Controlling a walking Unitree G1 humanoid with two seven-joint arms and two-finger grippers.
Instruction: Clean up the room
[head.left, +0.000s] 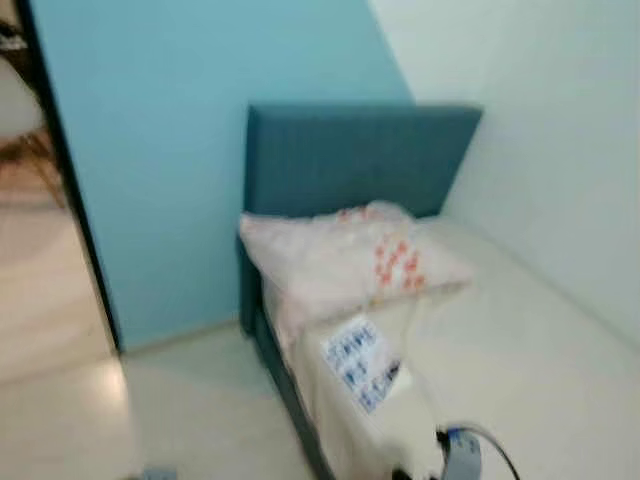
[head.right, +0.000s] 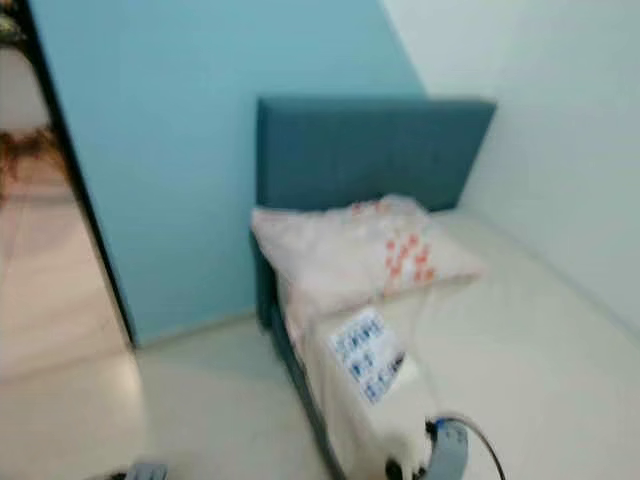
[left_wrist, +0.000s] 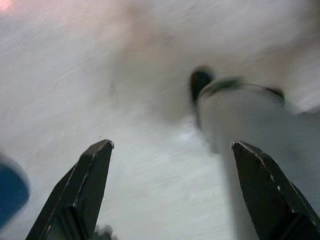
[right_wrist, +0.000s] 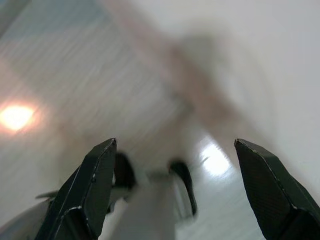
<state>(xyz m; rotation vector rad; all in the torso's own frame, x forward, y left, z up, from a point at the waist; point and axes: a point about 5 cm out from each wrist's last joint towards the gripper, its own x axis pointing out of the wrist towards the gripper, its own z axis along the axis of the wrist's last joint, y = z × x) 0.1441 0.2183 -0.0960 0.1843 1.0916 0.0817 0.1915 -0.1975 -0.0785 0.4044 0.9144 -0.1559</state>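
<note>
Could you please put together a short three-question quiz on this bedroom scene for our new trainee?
1. True or false: the pillow lies at the head end of the bed, against the teal headboard.
2. Which lies on the bed's near edge, in front of the pillow? A) a red towel B) a white sheet with blue print C) a black shoe
3. How do the fingers of the left gripper and right gripper stand?

Key:
1. True.
2. B.
3. Both are spread wide apart, with nothing held between them.
</note>
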